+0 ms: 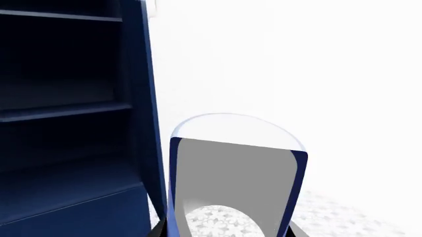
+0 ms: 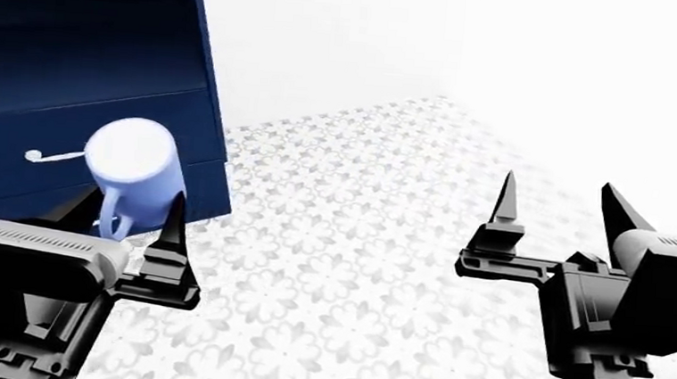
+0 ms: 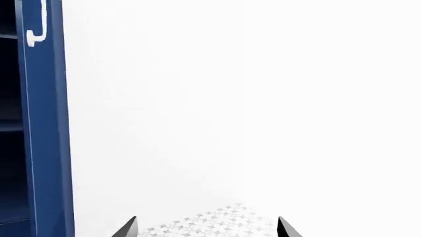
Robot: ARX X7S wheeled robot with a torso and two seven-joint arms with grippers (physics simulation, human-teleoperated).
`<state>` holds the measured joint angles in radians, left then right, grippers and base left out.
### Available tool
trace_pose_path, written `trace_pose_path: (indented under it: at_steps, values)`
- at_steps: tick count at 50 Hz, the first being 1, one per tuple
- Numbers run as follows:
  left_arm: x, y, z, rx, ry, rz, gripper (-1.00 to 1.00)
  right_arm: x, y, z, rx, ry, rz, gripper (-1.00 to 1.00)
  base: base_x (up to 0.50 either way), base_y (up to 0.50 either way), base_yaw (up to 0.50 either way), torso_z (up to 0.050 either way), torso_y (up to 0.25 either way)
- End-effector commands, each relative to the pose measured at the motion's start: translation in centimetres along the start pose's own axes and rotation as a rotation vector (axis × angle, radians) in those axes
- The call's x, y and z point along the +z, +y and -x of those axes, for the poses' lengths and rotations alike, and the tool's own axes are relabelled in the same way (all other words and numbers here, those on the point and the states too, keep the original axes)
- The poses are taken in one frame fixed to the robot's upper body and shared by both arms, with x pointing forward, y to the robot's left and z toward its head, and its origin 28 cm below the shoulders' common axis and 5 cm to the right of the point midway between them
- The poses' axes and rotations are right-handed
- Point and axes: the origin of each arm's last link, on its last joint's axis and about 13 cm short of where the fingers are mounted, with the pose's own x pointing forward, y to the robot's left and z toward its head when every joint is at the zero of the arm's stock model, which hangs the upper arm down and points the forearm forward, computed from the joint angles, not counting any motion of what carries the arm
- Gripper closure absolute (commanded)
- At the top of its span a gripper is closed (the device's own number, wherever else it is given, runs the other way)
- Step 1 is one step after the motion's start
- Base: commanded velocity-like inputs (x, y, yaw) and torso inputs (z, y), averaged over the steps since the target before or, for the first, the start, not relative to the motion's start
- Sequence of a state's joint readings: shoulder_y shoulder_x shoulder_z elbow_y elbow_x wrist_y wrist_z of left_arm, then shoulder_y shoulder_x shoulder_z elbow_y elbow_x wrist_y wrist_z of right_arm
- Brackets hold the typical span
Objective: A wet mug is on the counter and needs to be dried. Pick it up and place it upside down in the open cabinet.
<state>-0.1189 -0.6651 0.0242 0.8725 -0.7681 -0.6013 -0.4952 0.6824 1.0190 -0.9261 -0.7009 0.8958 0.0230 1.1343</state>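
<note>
Clamped in the left gripper (image 2: 122,219): small periwinkle-blue cylindrical mug (image 2: 135,175), tilted, at nine o'clock in the head view, before the dark navy shelved cabinet (image 2: 85,64). Right gripper (image 2: 558,214) at four o'clock, jaws apart, empty.

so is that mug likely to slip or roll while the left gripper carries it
The mug looks smooth and glossy, so probably slippery. The left gripper seems to hold it by the rounded wall, so it may twist. Its cylindrical body would likely roll if dropped, though the handle might stop it.
</note>
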Motion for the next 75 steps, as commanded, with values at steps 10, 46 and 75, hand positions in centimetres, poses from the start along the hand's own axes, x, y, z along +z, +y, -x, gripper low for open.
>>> trace_pose_path:
  at_steps: [10,46,75]
  values:
    - [0.28,-0.01,0.01,0.012,-0.013,0.01,1.0,-0.02,0.04,0.04,0.003,0.003,0.0,-1.0,0.0,0.0,0.5,0.0,0.0]
    - [0.32,-0.02,0.14,0.013,-0.015,0.011,1.0,-0.24,-0.01,-0.05,-0.002,0.008,-0.002,-1.0,0.0,0.0,0.5,0.0,0.0]
    - [0.33,-0.14,0.16,0.008,-0.016,0.005,1.0,-0.06,-0.3,-0.08,-0.073,0.015,-0.005,-1.0,0.01,0.26,0.24,0.0,0.0]
